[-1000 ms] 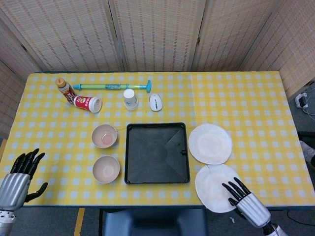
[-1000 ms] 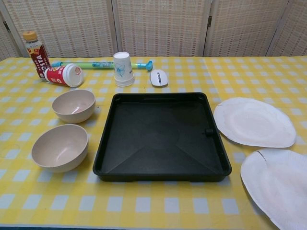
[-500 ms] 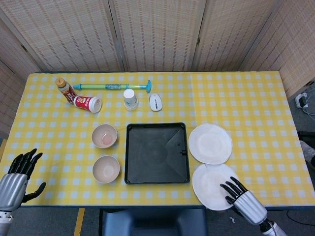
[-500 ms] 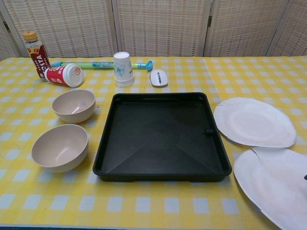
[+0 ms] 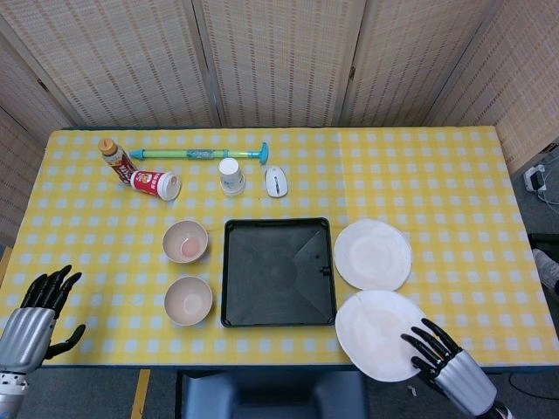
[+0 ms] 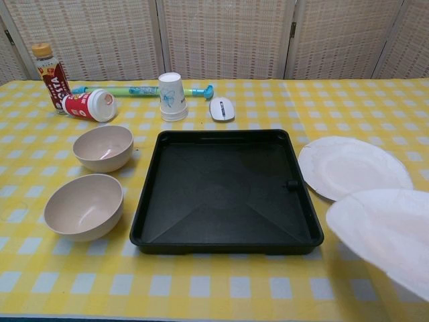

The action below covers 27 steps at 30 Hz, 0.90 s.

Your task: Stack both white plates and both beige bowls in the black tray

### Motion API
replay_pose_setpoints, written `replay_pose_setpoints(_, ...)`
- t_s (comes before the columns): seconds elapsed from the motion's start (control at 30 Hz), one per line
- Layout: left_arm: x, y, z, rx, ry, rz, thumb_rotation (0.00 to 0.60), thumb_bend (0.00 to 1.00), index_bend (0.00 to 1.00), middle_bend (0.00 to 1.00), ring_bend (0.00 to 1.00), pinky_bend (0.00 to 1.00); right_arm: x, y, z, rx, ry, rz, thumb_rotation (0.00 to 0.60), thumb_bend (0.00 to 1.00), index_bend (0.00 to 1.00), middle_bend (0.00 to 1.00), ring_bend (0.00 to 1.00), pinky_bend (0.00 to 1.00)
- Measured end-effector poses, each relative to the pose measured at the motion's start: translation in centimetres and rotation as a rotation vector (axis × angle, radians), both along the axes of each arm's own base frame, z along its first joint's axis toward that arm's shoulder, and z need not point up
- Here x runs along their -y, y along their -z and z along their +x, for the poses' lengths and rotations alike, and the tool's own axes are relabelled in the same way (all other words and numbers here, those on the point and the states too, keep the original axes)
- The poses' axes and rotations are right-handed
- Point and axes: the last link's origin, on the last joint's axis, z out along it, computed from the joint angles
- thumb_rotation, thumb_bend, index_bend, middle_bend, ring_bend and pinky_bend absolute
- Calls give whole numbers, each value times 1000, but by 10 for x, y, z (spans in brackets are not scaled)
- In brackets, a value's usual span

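The black tray (image 5: 278, 272) (image 6: 224, 188) lies mid-table with nothing in it. Two beige bowls (image 5: 186, 241) (image 5: 188, 300) stand to its left, also in the chest view (image 6: 102, 147) (image 6: 84, 206). One white plate (image 5: 373, 254) (image 6: 348, 164) lies flat to the tray's right. The nearer white plate (image 5: 376, 336) (image 6: 389, 235) is raised off the table and tilted, its edge overlapping the flat plate in the chest view. My right hand (image 5: 441, 360) grips it at its near right rim, fingers on top. My left hand (image 5: 39, 305) hovers open at the table's near left edge.
Along the back stand a brown bottle (image 5: 113, 157), a red can on its side (image 5: 155, 184), a paper cup (image 5: 231, 175), a white mouse (image 5: 276, 182) and a blue-green rod (image 5: 199, 154). Bamboo screens close the far side.
The nearer plate has shifted left towards the tray and come up off the table in my right hand. The left hand has barely moved.
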Motion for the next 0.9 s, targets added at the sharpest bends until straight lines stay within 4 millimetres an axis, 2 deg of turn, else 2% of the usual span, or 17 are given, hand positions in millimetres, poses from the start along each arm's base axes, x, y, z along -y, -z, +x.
replay_pose_setpoints(0.2, -1, -2, -1, 4, -4, 3, 600, 371, 0, 14, 0, 0, 3, -5, 6, 36, -34, -63, 600, 533, 774, 320, 237, 122)
replay_pose_setpoints(0.33, -6, -4, -5, 3, -31, 4, 600, 376, 0, 14, 0, 0, 16, 0, 13, 27, -62, -84, 600, 533, 774, 319, 236, 118)
replay_pose_setpoints(0.53, -11, -10, -8, 17, -47, 23, 600, 375, 0, 13, 0, 0, 53, 18, 36, 45, -106, -67, 600, 534, 774, 317, 236, 118)
replay_pose_setpoints(0.77, -15, -15, -13, 21, -74, 40, 600, 376, 0, 13, 0, 0, 113, 53, 77, -5, -134, 11, 600, 534, 774, 309, 233, 118)
replay_pose_setpoints(0.9, -16, -15, -14, 22, -81, 38, 600, 376, 0, 13, 0, 0, 138, 72, 92, -55, -108, 70, 600, 534, 774, 306, 234, 118)
